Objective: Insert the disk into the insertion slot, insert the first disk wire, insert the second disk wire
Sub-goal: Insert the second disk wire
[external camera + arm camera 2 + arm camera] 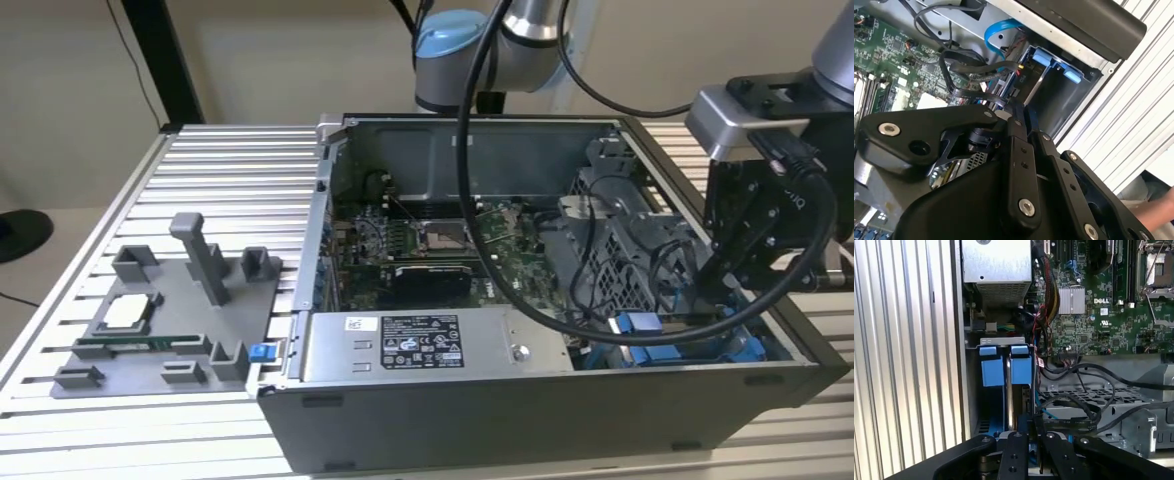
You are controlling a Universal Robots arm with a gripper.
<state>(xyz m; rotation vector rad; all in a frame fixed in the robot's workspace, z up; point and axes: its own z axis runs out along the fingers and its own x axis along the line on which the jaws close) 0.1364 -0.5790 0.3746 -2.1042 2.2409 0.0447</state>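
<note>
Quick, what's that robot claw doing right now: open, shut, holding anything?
Gripper: black, reaching down into the open grey computer case beside the blue plastic fittings; it is shut, but whether it is holding anything cannot be told.

Green motherboard (1104, 315), blue cable (996, 32)

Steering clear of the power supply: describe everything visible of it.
The power-supply box is a grey sheet-metal block with a black-and-white label on its top face. It lies flat inside the open computer case, against the near wall in the exterior view. In the first wrist view its end is a perforated grille, with bundled coloured wires beside it.
</note>
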